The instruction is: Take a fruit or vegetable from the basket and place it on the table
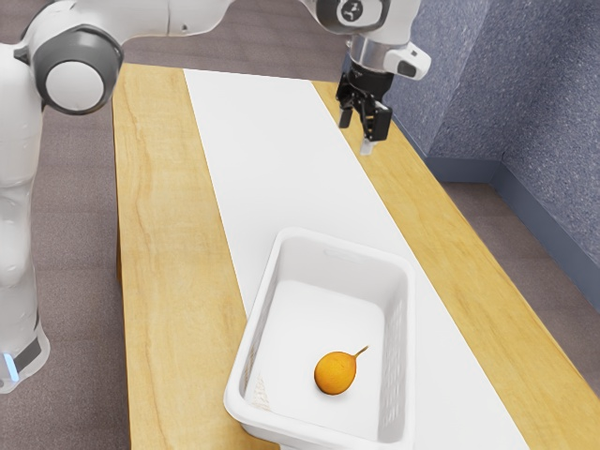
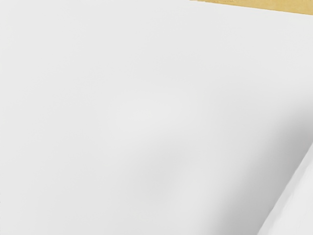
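Observation:
High over the table's far part, my gripper (image 1: 357, 135) hangs open with nothing visible between its fingers. Well away from it, toward the exterior view's bottom, stands the white basket (image 1: 403, 319). An orange, rounded fruit or vegetable (image 1: 335, 373) with a thin brown stem lies on the basket's floor. In the wrist view, a pale edge (image 2: 298, 200) with a soft shadow beside it crosses the lower right corner; it may be part of the basket.
The wooden table (image 1: 169, 216) has a white strip (image 1: 272, 150) running along its middle, passing under the basket. That white surface (image 2: 122, 98) and some wood (image 2: 274, 5) appear in the wrist view. A blue-grey wall (image 1: 544, 112) rises beyond the table at the exterior view's right.

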Controlling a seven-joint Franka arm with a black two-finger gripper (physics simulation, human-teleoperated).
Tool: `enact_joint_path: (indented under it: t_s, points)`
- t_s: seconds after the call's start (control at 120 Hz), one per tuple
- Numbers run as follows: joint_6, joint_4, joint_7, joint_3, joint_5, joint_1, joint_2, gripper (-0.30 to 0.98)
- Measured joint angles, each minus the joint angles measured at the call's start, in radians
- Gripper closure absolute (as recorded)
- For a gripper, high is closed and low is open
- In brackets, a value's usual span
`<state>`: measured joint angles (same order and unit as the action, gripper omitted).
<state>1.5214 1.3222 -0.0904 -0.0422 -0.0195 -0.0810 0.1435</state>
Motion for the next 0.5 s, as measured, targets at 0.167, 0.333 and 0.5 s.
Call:
enact_joint_path:
  t_s: [0.167, 0.333, 0.5]
  points:
    - [0.006, 0.000, -0.009, -0.004, 0.003, 0.001, 0.002, 0.00]
    - [-0.013, 0.007, -0.002, -0.067, 0.021, 0.012, 0.002, 0.00]
    - [0.013, 0.087, 0.018, -0.191, 0.015, 0.024, -0.030, 0.00]
